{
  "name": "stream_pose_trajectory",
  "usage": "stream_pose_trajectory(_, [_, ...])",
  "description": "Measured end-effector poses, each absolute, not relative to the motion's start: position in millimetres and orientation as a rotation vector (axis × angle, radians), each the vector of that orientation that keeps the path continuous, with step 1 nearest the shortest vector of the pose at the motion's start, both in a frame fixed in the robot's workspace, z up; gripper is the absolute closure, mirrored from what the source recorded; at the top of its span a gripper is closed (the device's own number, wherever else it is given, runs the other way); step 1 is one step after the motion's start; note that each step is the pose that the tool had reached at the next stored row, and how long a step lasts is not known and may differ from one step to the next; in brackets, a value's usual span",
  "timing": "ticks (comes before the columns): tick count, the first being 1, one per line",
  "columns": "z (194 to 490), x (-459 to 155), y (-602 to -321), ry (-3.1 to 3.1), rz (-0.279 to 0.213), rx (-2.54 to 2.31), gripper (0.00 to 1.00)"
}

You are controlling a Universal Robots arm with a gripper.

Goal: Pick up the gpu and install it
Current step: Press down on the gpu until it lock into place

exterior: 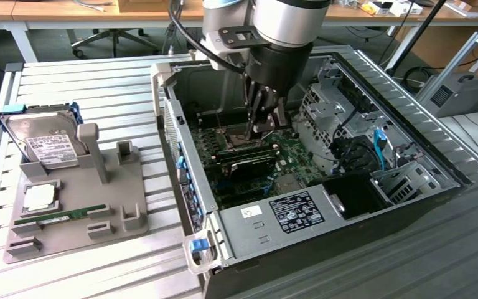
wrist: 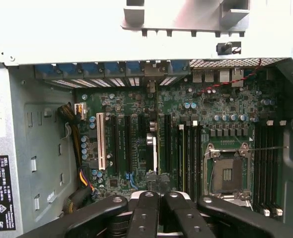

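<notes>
The gpu (exterior: 251, 167) stands on edge in a slot of the green motherboard (exterior: 293, 163) inside the open computer case (exterior: 405, 118), its black cooler facing the camera. In the wrist view the gpu (wrist: 151, 146) shows edge-on among the expansion slots. My gripper (exterior: 266, 129) hangs inside the case just above the card. Its black fingers (wrist: 146, 203) are pressed together, shut, with nothing visible between them, and I see no contact with the card. In the wrist view the gripper (wrist: 159, 196) lines up with the card's top edge.
The bare CPU socket (wrist: 227, 173) lies beside the slots. Drive cages and cables (exterior: 363, 149) fill the exterior view's right side of the case. On the table at the exterior view's left, a grey stand (exterior: 81, 205) holds a hard drive (exterior: 44, 140), a processor (exterior: 40, 196) and a RAM stick (exterior: 60, 215).
</notes>
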State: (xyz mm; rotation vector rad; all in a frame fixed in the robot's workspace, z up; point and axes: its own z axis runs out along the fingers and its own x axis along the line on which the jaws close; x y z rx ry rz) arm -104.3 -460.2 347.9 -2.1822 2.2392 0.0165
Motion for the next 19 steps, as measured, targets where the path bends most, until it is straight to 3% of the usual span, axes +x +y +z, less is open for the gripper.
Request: stream_pose_trajectory(19, [310, -117, -452, 2.239, 0.017, -2.182, 0.89])
